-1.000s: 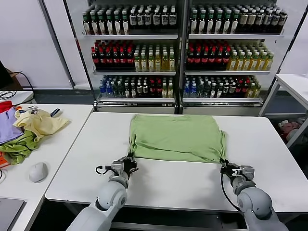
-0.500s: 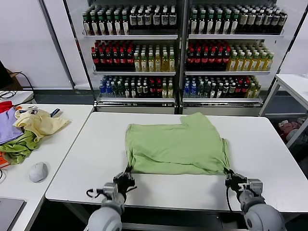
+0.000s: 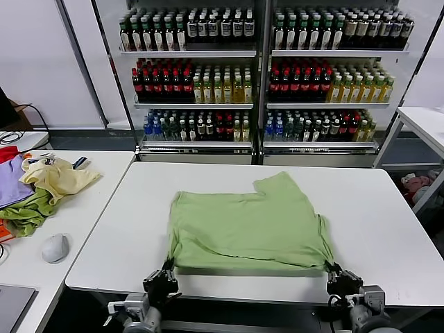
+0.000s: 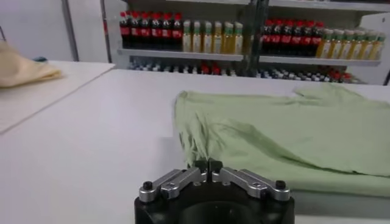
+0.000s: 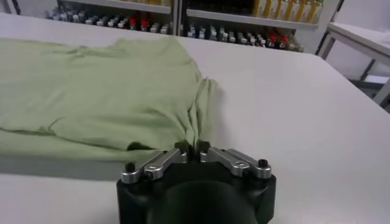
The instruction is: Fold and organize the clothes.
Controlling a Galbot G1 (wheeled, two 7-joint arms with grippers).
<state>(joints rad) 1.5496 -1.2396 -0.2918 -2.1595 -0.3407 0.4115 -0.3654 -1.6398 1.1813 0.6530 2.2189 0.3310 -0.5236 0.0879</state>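
The light sage-green shirt (image 3: 250, 225) lies folded on the white table (image 3: 388, 208), its near edge at the table's front edge. My left gripper (image 3: 166, 272) is shut on the shirt's near left corner; in the left wrist view the gripper (image 4: 208, 165) pinches bunched green cloth (image 4: 292, 134). My right gripper (image 3: 334, 273) is opening at the near right corner; in the right wrist view the gripper (image 5: 193, 147) is around a gathered fold of the shirt (image 5: 91, 91). Collar, buttons and print are hidden.
A side table (image 3: 90, 201) at the left holds a pale yellow garment (image 3: 55, 177), olive-green and purple cloths (image 3: 21, 208) and a computer mouse (image 3: 55, 247). Shelves of bottles (image 3: 257, 76) stand behind the table. Another white table (image 3: 427, 121) is at the right.
Both grippers have pulled the shirt's near corners toward the table's front edge. The shirt slid nearer, and a flap now shows at its far right.
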